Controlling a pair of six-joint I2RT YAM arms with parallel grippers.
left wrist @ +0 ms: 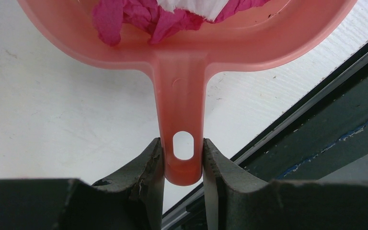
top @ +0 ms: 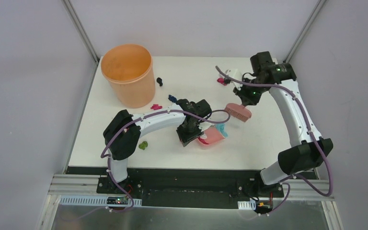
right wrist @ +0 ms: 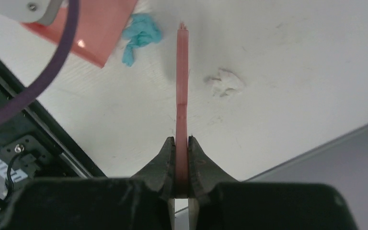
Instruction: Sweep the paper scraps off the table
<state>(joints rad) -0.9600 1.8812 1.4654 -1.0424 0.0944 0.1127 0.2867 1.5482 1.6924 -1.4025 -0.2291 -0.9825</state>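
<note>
White matte table (top: pixel 268 143), pale grey walls (top: pixel 24 72)

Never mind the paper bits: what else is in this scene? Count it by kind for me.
Orange bucket: 1
Pink dustpan: 1
Pink brush: 1
Robot arms: 2, left claw gripping the dustpan, right claw gripping the brush
Total: 5

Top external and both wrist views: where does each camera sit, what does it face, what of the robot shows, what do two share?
Top external: above and behind, facing down at the table; left arm, right arm show.
Left wrist: faces the dustpan; left gripper clamps its handle.
Right wrist: faces the table; right gripper clamps the brush.
Shared, top and right wrist: teal scrap.
</note>
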